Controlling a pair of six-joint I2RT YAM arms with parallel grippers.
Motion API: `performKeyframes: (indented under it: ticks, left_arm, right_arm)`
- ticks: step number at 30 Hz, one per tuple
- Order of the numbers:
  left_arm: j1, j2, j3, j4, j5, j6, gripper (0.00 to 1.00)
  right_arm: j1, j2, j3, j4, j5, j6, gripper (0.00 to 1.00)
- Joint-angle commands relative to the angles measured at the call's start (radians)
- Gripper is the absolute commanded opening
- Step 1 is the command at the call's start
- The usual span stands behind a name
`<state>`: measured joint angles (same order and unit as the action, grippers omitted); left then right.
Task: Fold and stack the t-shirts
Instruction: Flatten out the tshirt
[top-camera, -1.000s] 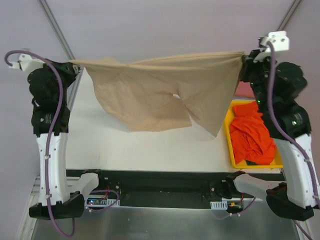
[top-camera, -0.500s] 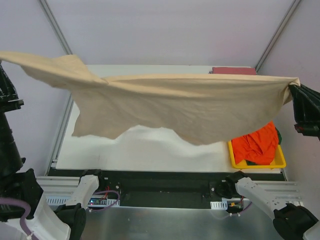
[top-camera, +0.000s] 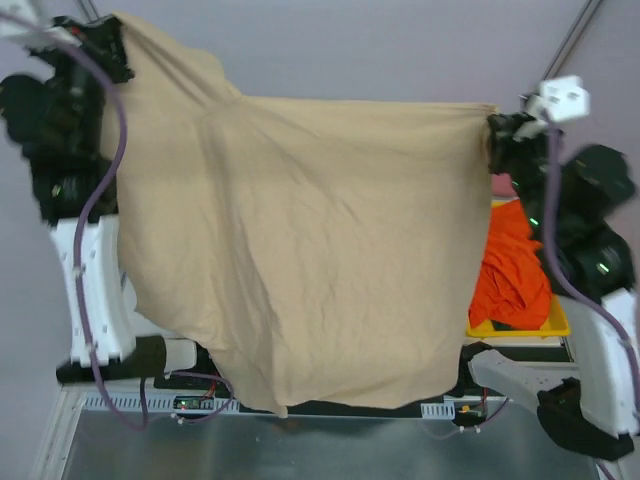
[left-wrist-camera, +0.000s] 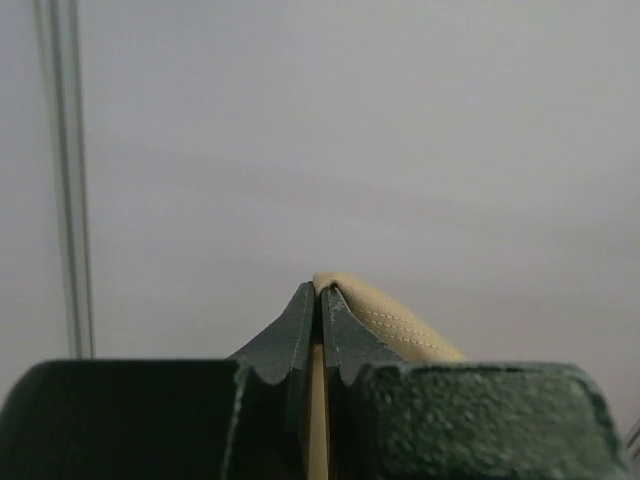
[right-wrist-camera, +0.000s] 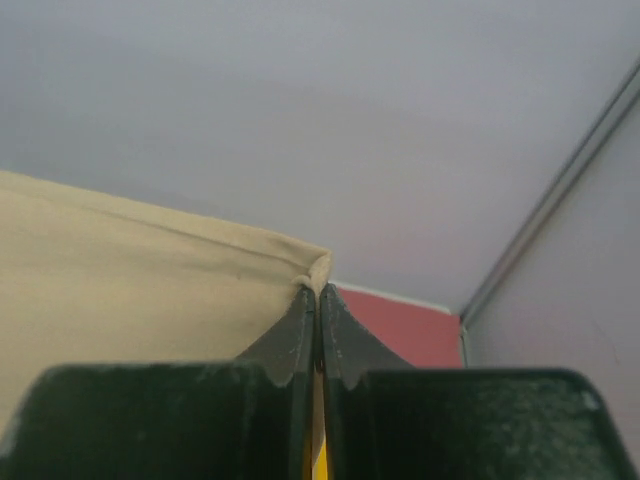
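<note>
The tan t-shirt (top-camera: 300, 250) hangs spread between my two raised grippers and covers most of the table in the top view. My left gripper (top-camera: 110, 40) is shut on its upper left corner; the stitched hem (left-wrist-camera: 400, 325) pokes out past the closed jaws. My right gripper (top-camera: 492, 128) is shut on the upper right corner, where the cloth edge (right-wrist-camera: 180, 260) runs off to the left. The orange-red t-shirt (top-camera: 510, 270) lies crumpled in the yellow tray (top-camera: 555, 325) at the right. A dusty pink-red shirt (right-wrist-camera: 400, 325) lies behind the right gripper. The lavender shirt is out of view.
The hanging cloth hides the table and reaches down past the near rail (top-camera: 440, 408). The right arm (top-camera: 590, 250) stands over the tray. Grey enclosure walls with metal struts (left-wrist-camera: 62, 170) surround the workspace.
The left arm rose, while the right is about as high as before; the tan shirt went from stretched wide in the air above the table to hanging as a full sheet close to the camera.
</note>
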<state>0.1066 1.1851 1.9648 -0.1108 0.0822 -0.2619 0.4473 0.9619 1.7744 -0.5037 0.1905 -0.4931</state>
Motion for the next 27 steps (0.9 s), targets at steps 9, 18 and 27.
performKeyframes:
  ticks: [9,18,27]
  left_arm:
    - [-0.038,0.907,0.032,0.028,0.157,0.240,0.33]
    - [-0.047,0.987,0.071,-0.050,0.016,0.237,0.99]
    - [-0.045,0.652,-0.208,-0.147,-0.009,0.060,0.99]
  right_arm:
    - [-0.137,0.798,-0.207,0.406,0.112,0.048,0.10]
    - [-0.142,1.036,0.023,0.234,0.076,0.148,0.88]
    - [-0.137,0.726,-0.177,0.099,-0.083,0.367,0.96]
